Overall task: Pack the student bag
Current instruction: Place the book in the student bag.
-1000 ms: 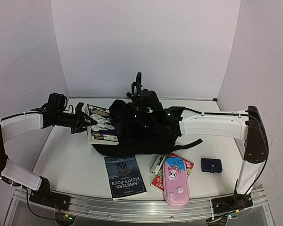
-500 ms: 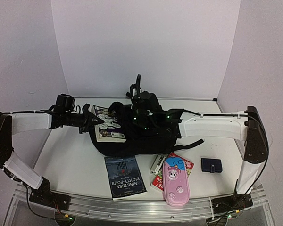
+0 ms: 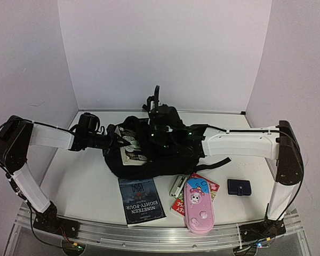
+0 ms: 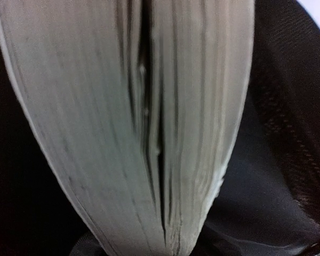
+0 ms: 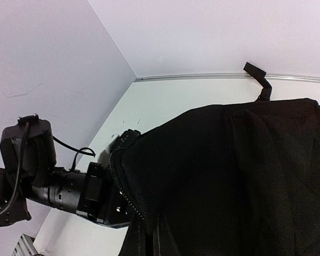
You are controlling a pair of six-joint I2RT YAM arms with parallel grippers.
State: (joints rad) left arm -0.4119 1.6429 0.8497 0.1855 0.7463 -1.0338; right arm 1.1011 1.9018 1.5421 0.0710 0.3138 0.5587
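Top external: the student bag (image 3: 165,154) lies mid-desk (image 3: 80,181) between pale walls (image 3: 165,53). The left tool (image 3: 118,140), its arm stretched level, clamps a book (image 3: 132,150) at the bag's mouth. The right tool (image 3: 159,124) sits over the bag top, and it is shut. Left wrist: page edges fill the view against black fabric. Right wrist: the bag lies lower right.

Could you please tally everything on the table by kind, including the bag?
Books: 3 (held book, Nineteen Eighty-Four, red book)
Student bag: 1
Pink pencil case: 1
Dark-blue pouch: 1
Small pale item, unidentifiable: 1
Total: 7
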